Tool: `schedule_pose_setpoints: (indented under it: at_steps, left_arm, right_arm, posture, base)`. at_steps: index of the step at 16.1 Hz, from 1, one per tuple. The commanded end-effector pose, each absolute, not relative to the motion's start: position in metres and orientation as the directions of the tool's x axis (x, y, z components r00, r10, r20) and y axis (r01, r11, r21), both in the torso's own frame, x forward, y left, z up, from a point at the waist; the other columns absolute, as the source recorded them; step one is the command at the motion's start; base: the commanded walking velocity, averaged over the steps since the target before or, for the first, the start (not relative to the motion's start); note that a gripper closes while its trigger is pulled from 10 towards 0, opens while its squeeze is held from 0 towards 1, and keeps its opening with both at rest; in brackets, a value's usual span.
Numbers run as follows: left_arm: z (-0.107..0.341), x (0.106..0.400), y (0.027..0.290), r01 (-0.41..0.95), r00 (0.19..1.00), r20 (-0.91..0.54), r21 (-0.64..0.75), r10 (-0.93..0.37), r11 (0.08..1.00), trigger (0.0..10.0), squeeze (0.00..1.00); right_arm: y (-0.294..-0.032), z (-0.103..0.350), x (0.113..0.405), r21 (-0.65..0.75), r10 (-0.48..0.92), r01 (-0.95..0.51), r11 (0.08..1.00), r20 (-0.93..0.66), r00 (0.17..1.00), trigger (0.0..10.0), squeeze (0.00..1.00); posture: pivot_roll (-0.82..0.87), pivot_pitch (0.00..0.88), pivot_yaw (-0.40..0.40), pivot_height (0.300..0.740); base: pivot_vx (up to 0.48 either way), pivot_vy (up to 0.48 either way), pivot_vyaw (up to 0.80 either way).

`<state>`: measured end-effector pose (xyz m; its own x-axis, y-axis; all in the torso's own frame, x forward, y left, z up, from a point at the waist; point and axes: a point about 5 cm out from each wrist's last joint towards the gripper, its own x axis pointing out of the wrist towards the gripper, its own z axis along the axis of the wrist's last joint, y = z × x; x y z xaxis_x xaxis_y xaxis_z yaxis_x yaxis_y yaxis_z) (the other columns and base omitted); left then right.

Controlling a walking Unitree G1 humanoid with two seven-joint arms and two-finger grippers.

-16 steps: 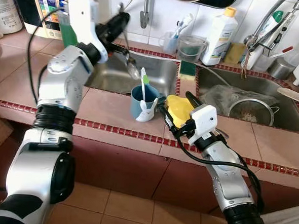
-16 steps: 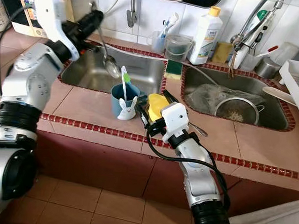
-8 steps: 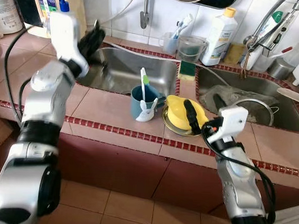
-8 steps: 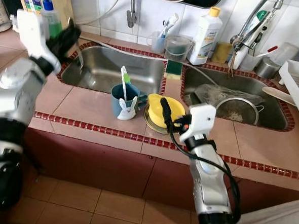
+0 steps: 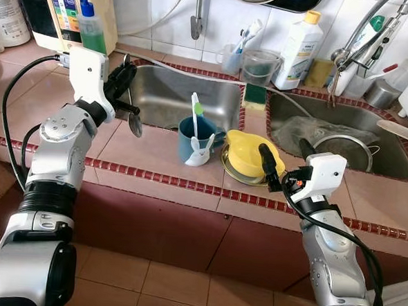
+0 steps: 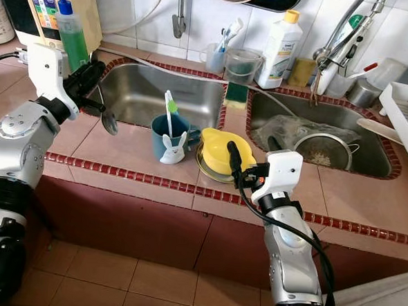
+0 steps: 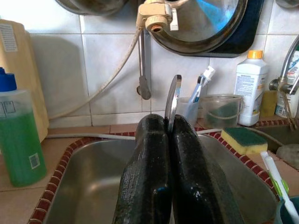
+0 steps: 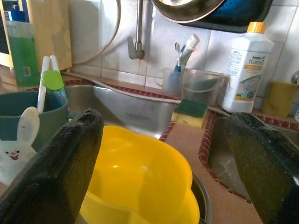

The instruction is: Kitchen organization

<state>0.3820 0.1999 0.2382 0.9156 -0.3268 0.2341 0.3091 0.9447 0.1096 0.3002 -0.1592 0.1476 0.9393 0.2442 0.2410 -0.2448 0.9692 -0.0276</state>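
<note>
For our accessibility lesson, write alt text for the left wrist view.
The left pincer is shut on a metal spoon above a steel sink, with a green soap bottle beside it and a sponge on the tiled rim.

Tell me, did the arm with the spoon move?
Yes. The left gripper, shut on the spoon, came back from over the left sink to its near-left rim, toward the robot.
</note>
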Motion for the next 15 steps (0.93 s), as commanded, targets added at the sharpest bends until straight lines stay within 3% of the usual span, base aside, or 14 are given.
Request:
schedule_pose_setpoints:
  at_steps: [1,7,15]
  left_arm:
    - [0.2439,0.3833,0.1935,0.324,0.904,0.251,0.129,-0.347,0.937,10.0,0.0]
    - [0.2437,0.3851,0.1866,0.347,0.895,0.254,0.118,-0.366,0.93,10.0,0.0]
    - [0.2458,0.3857,0.1853,0.354,0.89,0.263,0.119,-0.373,0.928,10.0,0.0]
  right_arm:
    - [-0.1584,0.1572,0.2991,-0.037,0.259,-0.259,0.965,0.269,0.928,10.0,0.0]
    - [-0.1561,0.1589,0.299,-0.047,0.28,-0.278,0.959,0.268,0.922,10.0,0.0]
    - [-0.1539,0.1587,0.2992,-0.054,0.301,-0.297,0.953,0.264,0.916,10.0,0.0]
  posture:
    - [-0.03,0.0,-0.048,0.74]
    - [-0.04,0.0,-0.053,0.74]
    - [-0.03,0.0,-0.058,0.74]
  base:
    - [0.0,0.0,0.0]
    - [0.0,0.0,0.0]
    - [0.297,0.0,0.0]
